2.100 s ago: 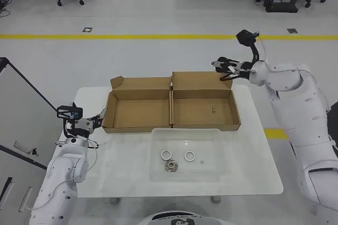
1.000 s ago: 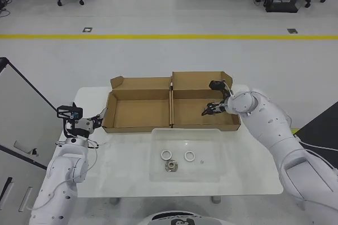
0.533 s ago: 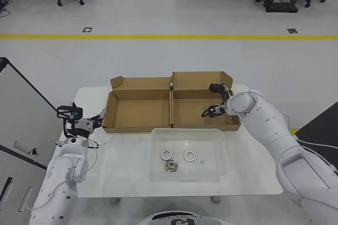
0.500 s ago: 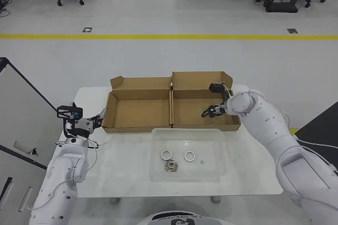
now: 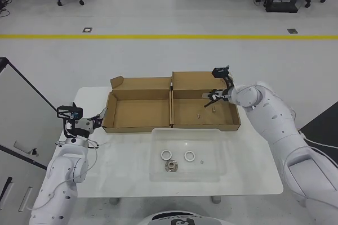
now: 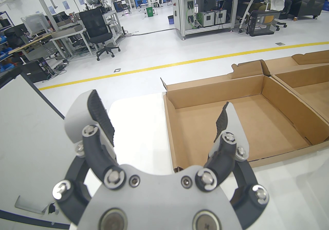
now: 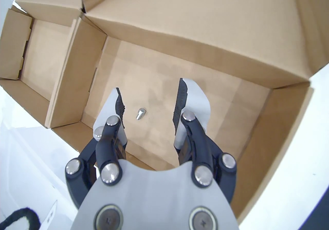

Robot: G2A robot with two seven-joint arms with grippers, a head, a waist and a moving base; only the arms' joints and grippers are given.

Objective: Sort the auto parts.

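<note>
I have the right arm stretched out over the right-hand box (image 7: 195, 43), wrist tipped down. The right pincer (image 7: 150, 94) stands wide and empty, and a small bolt (image 7: 140, 113) lies on the box floor beneath its gap. My left pincer (image 6: 159, 110), also wide and empty, hangs just beside the other box (image 6: 257, 123).

Top view: high above the cardboard boxes (image 5: 138, 112), looking down. Left wrist: low beside them, facing across; right wrist: close above, looking in. Shared by all three.
</note>
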